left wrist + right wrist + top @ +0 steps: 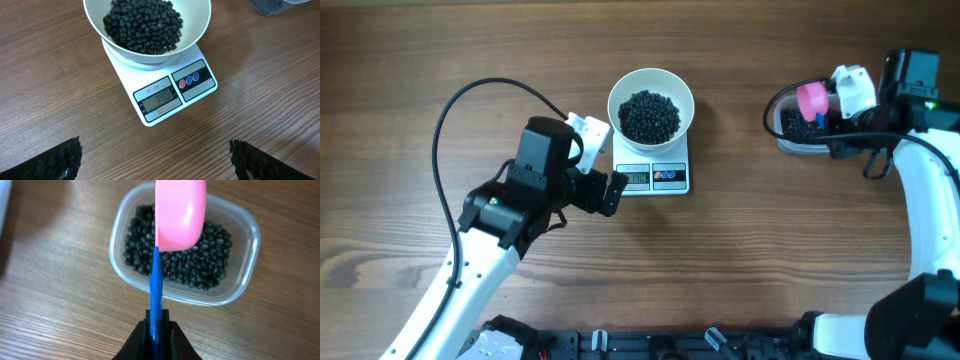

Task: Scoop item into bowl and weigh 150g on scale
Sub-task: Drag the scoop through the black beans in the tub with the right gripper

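Note:
The white bowl stands on the scale and holds a heap of the black item. The scale's display shows 140. My left gripper is open just left of the scale, over bare wood, with nothing between its fingers. At the far right my right gripper is shut on the blue handle of the pink scoop. The scoop hangs above a clear tub holding more of the item.
A black cable loops over the table's left half behind the left arm. The right arm's white link runs down the right edge. Black fixtures line the table's front edge.

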Robot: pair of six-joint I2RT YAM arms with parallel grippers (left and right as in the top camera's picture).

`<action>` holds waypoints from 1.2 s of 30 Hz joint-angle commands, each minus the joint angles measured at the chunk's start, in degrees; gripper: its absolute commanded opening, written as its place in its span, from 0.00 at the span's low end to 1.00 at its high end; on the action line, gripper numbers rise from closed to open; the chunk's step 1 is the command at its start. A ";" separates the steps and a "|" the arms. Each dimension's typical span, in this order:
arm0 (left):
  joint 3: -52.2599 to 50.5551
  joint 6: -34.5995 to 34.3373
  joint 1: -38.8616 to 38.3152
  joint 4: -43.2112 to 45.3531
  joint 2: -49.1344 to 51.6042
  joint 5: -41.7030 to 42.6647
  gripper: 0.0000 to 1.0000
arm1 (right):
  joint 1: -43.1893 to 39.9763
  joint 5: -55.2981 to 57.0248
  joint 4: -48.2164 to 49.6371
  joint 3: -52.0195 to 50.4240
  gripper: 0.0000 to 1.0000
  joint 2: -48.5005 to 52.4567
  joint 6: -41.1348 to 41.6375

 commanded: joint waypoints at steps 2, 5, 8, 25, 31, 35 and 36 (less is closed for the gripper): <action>-0.37 0.07 -0.31 0.02 0.17 0.92 1.00 | -0.20 3.28 -2.01 0.17 0.04 0.44 -3.82; -0.37 0.07 -0.31 0.02 0.17 0.90 1.00 | -0.20 5.16 -2.71 0.17 0.04 0.50 -3.78; -0.37 0.07 -0.31 0.02 0.17 0.92 1.00 | -0.17 5.14 -2.75 0.17 0.04 0.50 -2.93; -0.37 0.09 -0.31 0.02 0.17 0.90 1.00 | -0.20 6.23 -1.99 0.17 0.04 7.23 -1.16; -0.37 0.09 -0.31 0.02 0.17 0.90 1.00 | -0.20 4.17 -1.95 0.17 0.04 7.76 -0.39; -0.37 0.07 -0.31 0.02 0.17 0.90 1.00 | -0.17 -2.23 -3.89 0.17 0.04 7.76 -0.46; -0.37 0.07 -0.31 0.02 0.17 0.90 1.00 | -0.17 -3.48 -4.42 0.17 0.04 7.76 -0.52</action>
